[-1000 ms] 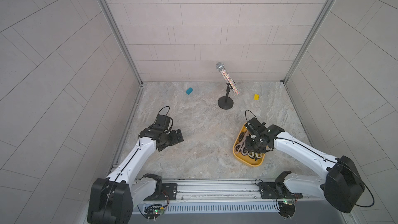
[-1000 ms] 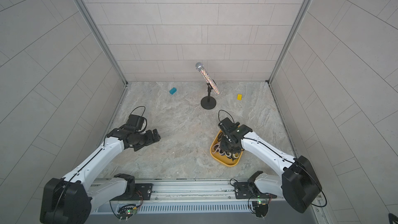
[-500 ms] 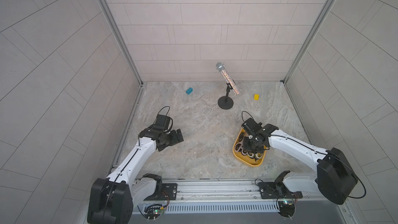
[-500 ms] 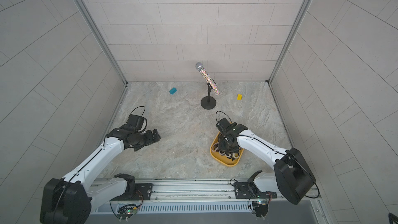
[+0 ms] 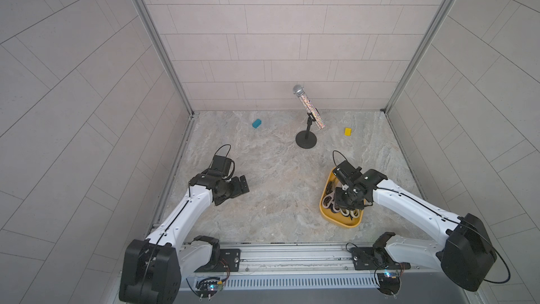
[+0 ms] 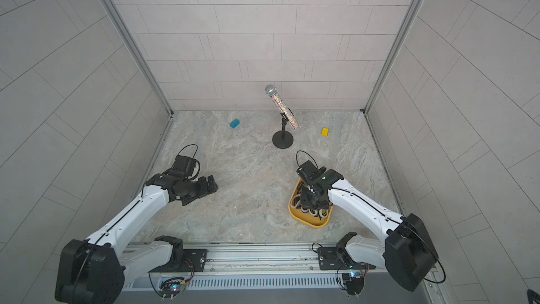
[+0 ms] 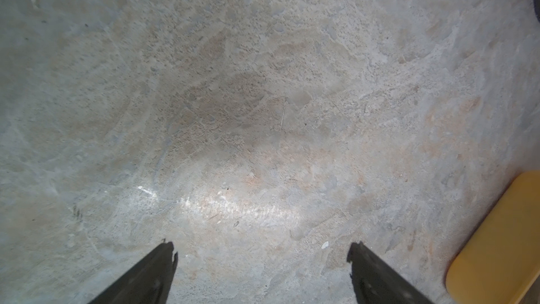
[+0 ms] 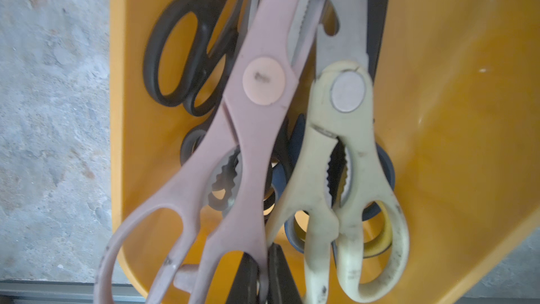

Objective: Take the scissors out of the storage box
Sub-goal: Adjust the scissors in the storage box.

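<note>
The mustard-yellow storage box (image 5: 340, 224) (image 6: 309, 223) lies near the front right, holding several scissors. In the right wrist view the pink pair (image 8: 257, 112) lies on top beside a cream pair (image 8: 339, 141). Black-handled scissors (image 8: 187, 54) and blue and yellow handles (image 8: 382, 229) lie beneath them. My right gripper (image 8: 260, 248) (image 5: 346, 203) reaches down into the box (image 8: 453, 112) and is shut on a handle of the pink pair. My left gripper (image 7: 261, 248) (image 5: 244, 184) hovers open over bare floor at the left, with the box's end (image 7: 496, 244) off to its side.
A glittery microphone (image 5: 308, 108) leans on a black round-based stand (image 5: 306, 143) at the back centre. A teal block (image 5: 256, 123) and a small yellow block (image 5: 347, 131) lie near the back wall. Tiled walls enclose three sides; a metal rail (image 5: 292, 255) runs along the front.
My right gripper has closed on the pink scissors' handle and its wrist has shifted slightly within the box. The left arm has stayed put.
</note>
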Action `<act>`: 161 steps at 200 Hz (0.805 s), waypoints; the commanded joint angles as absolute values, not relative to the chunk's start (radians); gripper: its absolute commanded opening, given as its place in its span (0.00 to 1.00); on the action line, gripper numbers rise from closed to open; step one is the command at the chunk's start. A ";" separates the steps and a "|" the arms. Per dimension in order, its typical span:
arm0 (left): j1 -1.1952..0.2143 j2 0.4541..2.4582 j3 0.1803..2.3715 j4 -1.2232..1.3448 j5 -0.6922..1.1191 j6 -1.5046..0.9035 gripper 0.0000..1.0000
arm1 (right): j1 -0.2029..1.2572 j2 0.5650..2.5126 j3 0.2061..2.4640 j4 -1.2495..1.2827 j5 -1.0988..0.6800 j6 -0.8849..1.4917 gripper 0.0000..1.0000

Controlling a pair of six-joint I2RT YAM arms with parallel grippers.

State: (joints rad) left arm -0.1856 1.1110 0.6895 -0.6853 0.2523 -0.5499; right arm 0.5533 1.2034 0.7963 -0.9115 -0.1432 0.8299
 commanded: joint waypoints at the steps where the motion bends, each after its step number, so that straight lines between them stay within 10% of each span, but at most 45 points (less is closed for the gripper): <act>1: -0.186 1.119 0.680 -0.684 0.260 -0.547 1.00 | 0.549 1.224 0.786 -0.930 -0.130 0.785 0.02; 109: -0.187 1.119 0.678 -0.682 0.255 -0.547 1.00 | 0.548 1.242 0.781 -0.922 -0.139 0.774 0.17; 161: -0.187 1.114 0.679 -0.687 0.252 -0.547 1.00 | 0.548 1.229 0.779 -0.931 -0.124 0.776 0.00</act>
State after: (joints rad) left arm -0.1856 1.1206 0.6895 -0.6849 0.2619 -0.5499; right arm 0.5488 1.2400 0.7906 -0.9039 -0.1497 0.7757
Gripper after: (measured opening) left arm 0.998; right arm 0.064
